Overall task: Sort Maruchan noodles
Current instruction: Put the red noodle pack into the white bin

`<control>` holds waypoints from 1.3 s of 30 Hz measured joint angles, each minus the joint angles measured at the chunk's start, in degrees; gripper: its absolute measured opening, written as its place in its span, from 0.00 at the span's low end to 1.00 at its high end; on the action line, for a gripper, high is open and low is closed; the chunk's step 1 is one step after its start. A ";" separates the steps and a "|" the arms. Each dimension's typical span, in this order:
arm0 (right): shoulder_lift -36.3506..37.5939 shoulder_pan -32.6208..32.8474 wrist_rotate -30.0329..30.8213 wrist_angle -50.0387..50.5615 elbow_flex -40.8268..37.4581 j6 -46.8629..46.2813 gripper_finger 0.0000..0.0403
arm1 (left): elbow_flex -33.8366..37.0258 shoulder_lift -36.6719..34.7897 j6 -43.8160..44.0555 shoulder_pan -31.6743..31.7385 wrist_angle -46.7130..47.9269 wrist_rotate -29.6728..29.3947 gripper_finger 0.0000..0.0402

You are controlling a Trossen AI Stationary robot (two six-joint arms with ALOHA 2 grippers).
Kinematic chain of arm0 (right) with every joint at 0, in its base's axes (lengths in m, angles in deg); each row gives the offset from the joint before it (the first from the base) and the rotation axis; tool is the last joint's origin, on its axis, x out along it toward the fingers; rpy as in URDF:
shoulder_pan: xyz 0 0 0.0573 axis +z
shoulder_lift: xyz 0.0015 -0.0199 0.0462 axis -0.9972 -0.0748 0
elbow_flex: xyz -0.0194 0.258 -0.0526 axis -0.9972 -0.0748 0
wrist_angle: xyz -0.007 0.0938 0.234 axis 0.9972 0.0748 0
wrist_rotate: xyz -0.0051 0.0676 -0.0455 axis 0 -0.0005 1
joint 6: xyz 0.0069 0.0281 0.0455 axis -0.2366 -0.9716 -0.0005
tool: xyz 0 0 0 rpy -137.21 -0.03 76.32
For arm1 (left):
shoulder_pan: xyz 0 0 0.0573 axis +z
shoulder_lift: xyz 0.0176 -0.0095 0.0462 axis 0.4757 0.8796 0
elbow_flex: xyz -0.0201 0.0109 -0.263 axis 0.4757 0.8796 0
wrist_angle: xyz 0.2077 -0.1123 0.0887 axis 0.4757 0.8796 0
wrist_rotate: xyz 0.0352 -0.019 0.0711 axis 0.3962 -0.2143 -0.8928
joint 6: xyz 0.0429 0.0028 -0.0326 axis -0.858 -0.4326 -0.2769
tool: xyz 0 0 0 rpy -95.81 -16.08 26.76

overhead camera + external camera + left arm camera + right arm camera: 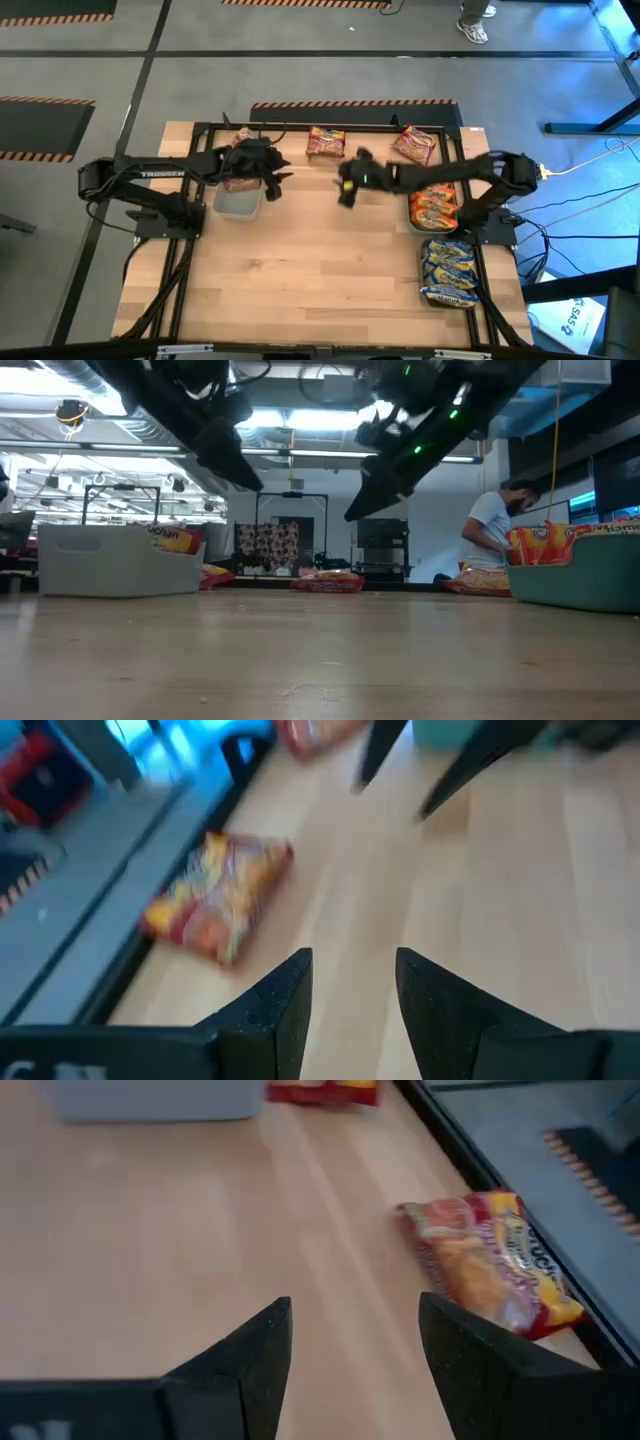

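Both grippers empty above the table.
Left gripper and right gripper, jaws apart, flank the middle packet.

White lettering "TROSSEN" runs along the left arm; by the grey tray, a packet shows "uchan".

The wooden table stood on a grey floor marked with orange-and-black hazard striping. Ceiling strip lights lit the room. A standing person was present beyond the table, beside dark shelving.
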 joint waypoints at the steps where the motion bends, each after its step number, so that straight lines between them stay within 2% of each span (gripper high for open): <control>1: -0.23 -3.04 -2.63 -0.62 0.16 0.49 0.50 | 0.93 0.63 0.13 0.00 -3.72 0.18 0.35; 5: -3.94 -13.33 -11.60 -0.32 4.87 1.31 0.47 | 2.62 4.17 0.09 0.04 -10.99 2.61 0.34; 9: -10.28 -20.34 -19.49 2.91 11.78 2.55 0.33 | 2.56 8.05 0.09 0.02 -15.19 2.81 0.34; 15: -18.82 -24.21 -22.33 10.45 20.43 2.74 0.06 | 2.58 11.66 0.47 0.03 -16.16 2.68 0.34; 17: -20.55 -24.22 -22.48 11.36 21.09 2.97 0.02 | 2.58 12.30 1.21 -0.14 -16.23 2.66 0.34; 23: -23.18 -23.85 -22.94 12.67 21.13 3.05 0.05 | 2.58 12.28 2.05 -1.91 -15.94 2.64 0.34; 29: -23.15 -22.84 -22.73 16.10 21.31 3.56 0.01 | 2.58 12.25 2.02 -3.32 -16.19 2.61 0.34; 39: -23.29 -14.44 -22.73 25.44 21.09 7.28 0.00 | 2.58 12.21 1.60 -2.81 -15.87 2.24 0.34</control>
